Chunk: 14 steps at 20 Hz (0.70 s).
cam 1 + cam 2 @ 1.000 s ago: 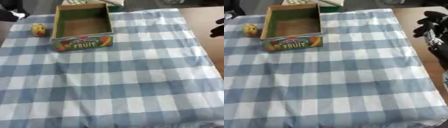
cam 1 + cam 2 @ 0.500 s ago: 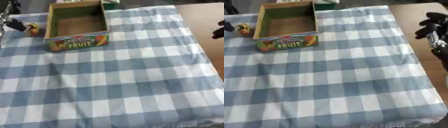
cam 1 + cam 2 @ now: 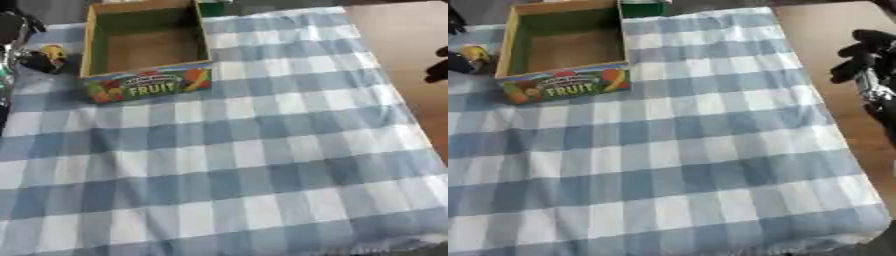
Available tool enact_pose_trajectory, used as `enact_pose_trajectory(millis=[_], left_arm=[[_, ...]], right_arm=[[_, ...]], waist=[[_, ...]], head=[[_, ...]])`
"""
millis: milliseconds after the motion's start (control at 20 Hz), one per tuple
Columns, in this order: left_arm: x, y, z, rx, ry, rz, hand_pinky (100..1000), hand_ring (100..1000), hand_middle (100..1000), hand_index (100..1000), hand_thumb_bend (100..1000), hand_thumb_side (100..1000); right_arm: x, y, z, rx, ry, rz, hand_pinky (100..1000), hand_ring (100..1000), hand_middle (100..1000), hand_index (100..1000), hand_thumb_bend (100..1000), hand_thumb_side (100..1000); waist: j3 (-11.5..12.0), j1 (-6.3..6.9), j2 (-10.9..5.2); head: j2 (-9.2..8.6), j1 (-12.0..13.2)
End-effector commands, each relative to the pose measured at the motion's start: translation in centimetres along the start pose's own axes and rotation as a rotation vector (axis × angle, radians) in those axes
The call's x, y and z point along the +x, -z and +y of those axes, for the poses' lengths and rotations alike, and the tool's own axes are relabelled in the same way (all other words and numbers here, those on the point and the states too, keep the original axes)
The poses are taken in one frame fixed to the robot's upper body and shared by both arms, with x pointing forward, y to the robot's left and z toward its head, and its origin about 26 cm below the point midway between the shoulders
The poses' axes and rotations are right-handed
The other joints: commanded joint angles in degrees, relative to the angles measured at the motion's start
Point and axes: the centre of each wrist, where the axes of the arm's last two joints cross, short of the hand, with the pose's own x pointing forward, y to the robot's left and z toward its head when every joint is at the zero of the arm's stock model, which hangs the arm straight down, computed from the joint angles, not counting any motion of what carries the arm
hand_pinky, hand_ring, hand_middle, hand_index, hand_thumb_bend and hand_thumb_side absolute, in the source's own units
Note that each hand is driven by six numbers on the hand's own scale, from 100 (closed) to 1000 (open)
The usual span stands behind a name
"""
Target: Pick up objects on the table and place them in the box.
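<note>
Yellow toy [image 3: 54,53] sits just left of the box [image 3: 144,50]. Left hand [image 3: 35,60] touches it; I cannot tell its grip. Right hand [image 3: 866,55] is open and empty. A nudge could roll it away.

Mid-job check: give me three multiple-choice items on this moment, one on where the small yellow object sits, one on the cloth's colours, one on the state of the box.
1. Where is the small yellow object?
A. inside the box
B. on the cloth just left of the box
C. at the near edge of the table

2. What colours is the checked cloth?
A. red and white
B. green and yellow
C. blue and white

3. What state is the box in?
A. open on top with nothing visible inside
B. closed with a lid
C. tipped on its side

Answers: 1 B, it lies outside the box's left wall, with the left hand right beside it. 2 C, blue and white squares cover the table. 3 A, its bare brown floor shows.
</note>
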Motion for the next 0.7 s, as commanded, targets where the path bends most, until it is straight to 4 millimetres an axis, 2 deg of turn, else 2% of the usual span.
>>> enact_pose_trajectory(millis=[50,250,400,450,500,600,650,700], left_arm=[[-1.0,0.2,1.1,0.003,-0.023,0.034,703,655,686,761,530,188],[-1.3,0.0,0.4,-0.081,-0.017,0.061,691,628,640,754,528,191],[-1.4,-0.1,0.1,-0.135,0.007,0.081,651,562,565,703,501,156],[-1.5,-0.1,0.0,-0.144,0.016,0.087,651,562,565,703,501,156],[-1.5,-0.1,0.0,-0.144,0.023,0.093,609,498,500,644,441,100],[-1.6,-0.2,-0.1,-0.124,0.037,0.105,550,398,386,520,337,100],[-1.6,-0.2,-0.1,-0.108,0.043,0.111,544,388,375,509,329,100],[-1.6,-0.2,-0.1,-0.083,0.046,0.118,498,302,274,415,270,100]], right_arm=[[0.7,0.6,-0.4,0.007,-0.010,-0.029,577,591,634,818,100,428],[0.7,0.6,-0.4,0.004,-0.008,-0.028,577,591,634,818,100,429],[0.6,0.5,-0.4,0.003,-0.007,-0.026,577,591,634,818,100,430],[0.6,0.5,-0.4,0.003,-0.006,-0.026,577,591,634,818,100,430],[0.5,0.5,-0.4,0.003,-0.006,-0.025,577,591,634,818,100,431],[0.5,0.4,-0.4,0.003,-0.005,-0.023,577,591,634,819,100,431],[0.5,0.4,-0.4,0.002,-0.005,-0.022,577,591,634,819,100,431],[0.4,0.3,-0.4,0.001,-0.005,-0.020,577,591,634,819,100,431]], waist=[[-0.13,-0.14,-0.75],[-0.10,-0.19,-0.74],[0.04,-0.22,-0.86],[0.09,-0.24,-0.90],[0.18,-0.27,-0.96],[0.35,-0.32,-1.08],[0.43,-0.33,-1.14],[0.52,-0.33,-1.22]], head=[[-0.58,0.23],[-0.39,0.23],[-0.35,0.22],[-0.32,0.22],[-0.26,0.21],[-0.10,0.17],[-0.03,0.18],[0.10,0.18]])
